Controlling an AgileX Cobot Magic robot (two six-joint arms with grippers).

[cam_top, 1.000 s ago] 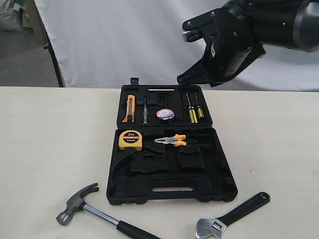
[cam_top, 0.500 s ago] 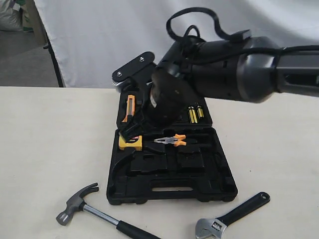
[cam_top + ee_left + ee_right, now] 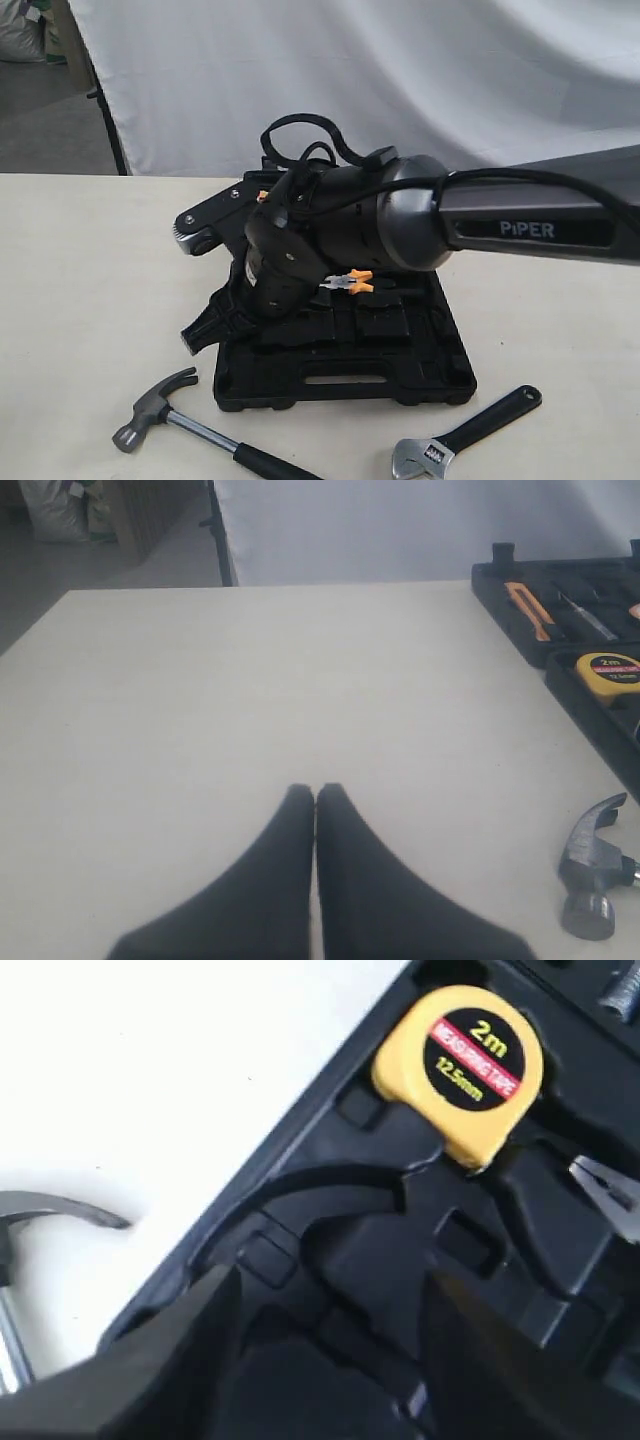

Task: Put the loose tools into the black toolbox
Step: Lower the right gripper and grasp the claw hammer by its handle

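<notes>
The steel claw hammer (image 3: 188, 421) lies on the table in front of the black toolbox (image 3: 345, 381), near its left corner. Its head also shows in the left wrist view (image 3: 592, 873) and its claw in the right wrist view (image 3: 55, 1210). The silver adjustable wrench (image 3: 466, 434) lies at the front right. My right arm hides the small black tape roll. My right gripper (image 3: 204, 331) reaches across and hovers open over the toolbox's left edge (image 3: 330, 1295), above an empty moulded recess. My left gripper (image 3: 315, 792) is shut and empty over bare table, left of the hammer.
A yellow tape measure (image 3: 460, 1055) and orange-handled pliers (image 3: 350, 281) sit in the toolbox's front half. An orange knife (image 3: 527, 608) and a screwdriver rest in the rear half. The right arm's body covers most of the rear half. A white backdrop hangs behind the table.
The right arm has swung from high at the back right, down and leftward across the toolbox, to its left edge. Hammer and wrench have not moved.
</notes>
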